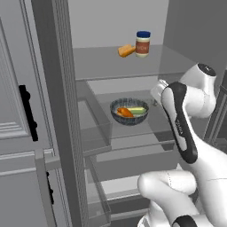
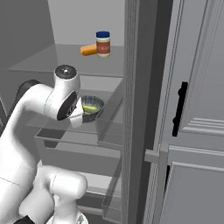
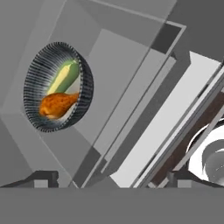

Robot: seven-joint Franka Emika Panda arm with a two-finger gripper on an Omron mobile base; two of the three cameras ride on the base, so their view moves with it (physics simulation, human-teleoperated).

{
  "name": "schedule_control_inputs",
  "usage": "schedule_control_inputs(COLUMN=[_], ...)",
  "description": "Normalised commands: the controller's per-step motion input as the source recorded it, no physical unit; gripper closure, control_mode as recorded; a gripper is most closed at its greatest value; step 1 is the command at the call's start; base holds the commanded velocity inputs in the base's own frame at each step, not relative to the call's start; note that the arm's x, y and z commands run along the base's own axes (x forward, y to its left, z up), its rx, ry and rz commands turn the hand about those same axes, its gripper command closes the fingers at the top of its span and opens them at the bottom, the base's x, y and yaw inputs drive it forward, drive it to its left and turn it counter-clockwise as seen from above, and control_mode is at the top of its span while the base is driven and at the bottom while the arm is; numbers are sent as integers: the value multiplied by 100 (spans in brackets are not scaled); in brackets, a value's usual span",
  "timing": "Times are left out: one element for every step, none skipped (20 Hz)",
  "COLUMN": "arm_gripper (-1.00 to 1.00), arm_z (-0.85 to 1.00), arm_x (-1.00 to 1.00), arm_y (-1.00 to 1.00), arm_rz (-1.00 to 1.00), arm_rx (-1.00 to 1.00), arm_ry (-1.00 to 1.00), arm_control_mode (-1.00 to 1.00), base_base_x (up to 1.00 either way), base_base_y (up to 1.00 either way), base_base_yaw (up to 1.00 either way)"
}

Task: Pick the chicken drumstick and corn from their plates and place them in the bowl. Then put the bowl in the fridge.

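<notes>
Left base view: the wide ribbed dark grey bowl (image 1: pixel 129 111) sits on a glass shelf of the tall grey fridge (image 1: pixel 62 111), holding the orange-brown chicken drumstick (image 1: pixel 125 112) and the pale yellow-green corn cob (image 1: pixel 137 110). Right base view: bowl (image 2: pixel 93 108) partly behind the arm. Hand view: the two-finger gripper (image 3: pixel 112 178) is spread wide, empty, apart from the bowl (image 3: pixel 58 86).

Gripper (image 3: pixel 111 177) wide apart (arm outstretched)
</notes>
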Motion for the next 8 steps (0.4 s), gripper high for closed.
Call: schedule_control_inputs(arm_gripper=[-100,-100,-100,-100,-100,-100,-100,-100], arm_z=[32,29,26,24,19,17,21,21], arm_x=[-100,-100,-100,-100,-100,-71,-58,-54], arm_y=[0,0,0,0,0,0,0,0], arm_rz=[2,1,2,2,3,2,5,7], arm_rx=[-15,-13,-12,-12,-12,-7,-1,0], arm_ry=[-15,-9,-5,-4,-4,-2,-5,-5], arm_control_mode=[-100,-100,-100,-100,-100,-100,-100,-100], base_base_x=[0,0,0,0,0,0,0,0], base_base_y=[0,0,0,0,0,0,0,0], base_base_yaw=[0,0,0,0,0,0,0,0])
